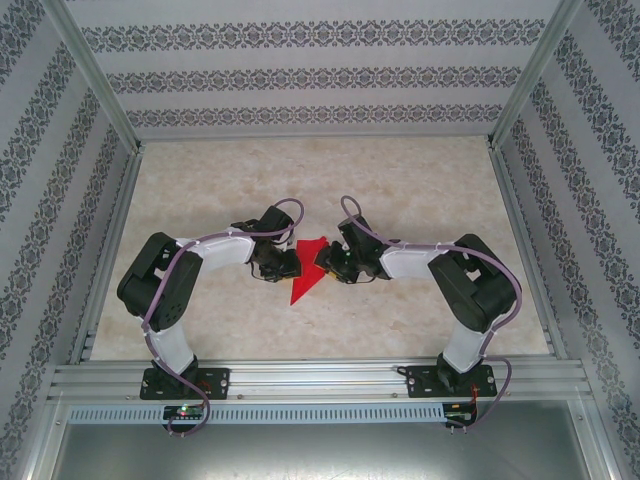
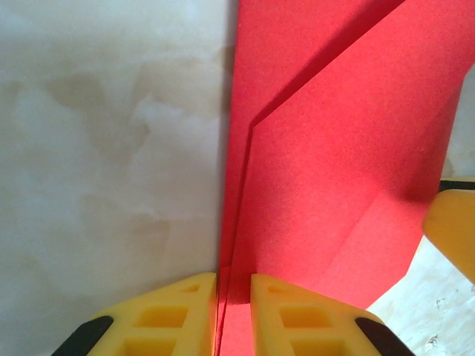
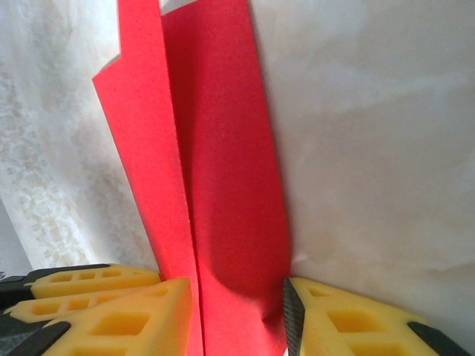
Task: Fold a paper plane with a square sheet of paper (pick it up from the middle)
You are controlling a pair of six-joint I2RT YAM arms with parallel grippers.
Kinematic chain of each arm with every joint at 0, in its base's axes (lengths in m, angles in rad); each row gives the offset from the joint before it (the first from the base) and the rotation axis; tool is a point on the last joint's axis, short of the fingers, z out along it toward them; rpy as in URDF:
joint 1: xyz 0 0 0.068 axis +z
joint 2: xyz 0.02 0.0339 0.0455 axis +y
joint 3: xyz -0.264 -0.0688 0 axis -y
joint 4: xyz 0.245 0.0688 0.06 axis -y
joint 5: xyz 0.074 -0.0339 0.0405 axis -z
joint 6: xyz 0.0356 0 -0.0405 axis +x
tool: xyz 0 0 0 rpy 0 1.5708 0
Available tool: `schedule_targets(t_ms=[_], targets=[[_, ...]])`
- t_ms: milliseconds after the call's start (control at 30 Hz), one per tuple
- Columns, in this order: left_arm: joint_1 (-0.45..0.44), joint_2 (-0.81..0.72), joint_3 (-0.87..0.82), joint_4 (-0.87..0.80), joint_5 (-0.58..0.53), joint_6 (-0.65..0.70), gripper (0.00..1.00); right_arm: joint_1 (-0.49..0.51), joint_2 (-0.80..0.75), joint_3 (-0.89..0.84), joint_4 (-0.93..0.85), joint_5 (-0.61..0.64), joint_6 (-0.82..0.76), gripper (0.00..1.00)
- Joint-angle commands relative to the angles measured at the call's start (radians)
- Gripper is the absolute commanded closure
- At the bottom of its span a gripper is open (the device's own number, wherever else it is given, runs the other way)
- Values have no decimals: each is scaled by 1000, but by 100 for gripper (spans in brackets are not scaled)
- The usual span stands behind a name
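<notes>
The red sheet of paper [image 1: 303,280] lies at the table's middle, folded with creases into a pointed shape whose tip points toward the near edge. Both grippers meet over its upper part. My left gripper [image 1: 284,264] has its yellow jaws narrowly apart around an upright folded edge of the paper [image 2: 334,148]. The layers lie against the left finger [image 2: 174,311], with a slim gap to the other. My right gripper [image 1: 326,262] stands wider open [image 3: 237,289]. A bowed flap of the paper [image 3: 215,148] sits between its fingers and presses on the right one [image 3: 334,319].
The marble-patterned tabletop [image 1: 400,180] is bounded by aluminium rails and patterned walls. The right gripper's finger [image 2: 453,230] shows in the left wrist view. The left gripper's fingers [image 3: 74,285] sit close beside the right gripper.
</notes>
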Motion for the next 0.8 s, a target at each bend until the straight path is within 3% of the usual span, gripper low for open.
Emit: schedule_targets(t_ms=[0, 267, 500, 767], targets=[[-46, 12, -22, 41, 111, -13, 79, -10, -16, -27, 104, -67, -11, 60], [-48, 15, -21, 39, 115, -11, 79, 2, 72, -33, 355, -162, 64, 57], [-48, 8, -29, 43, 108, -19, 79, 7, 79, -32, 330, -127, 51, 55], [-48, -12, -42, 37, 81, -20, 80, 7, 78, 10, 199, -129, -65, 66]])
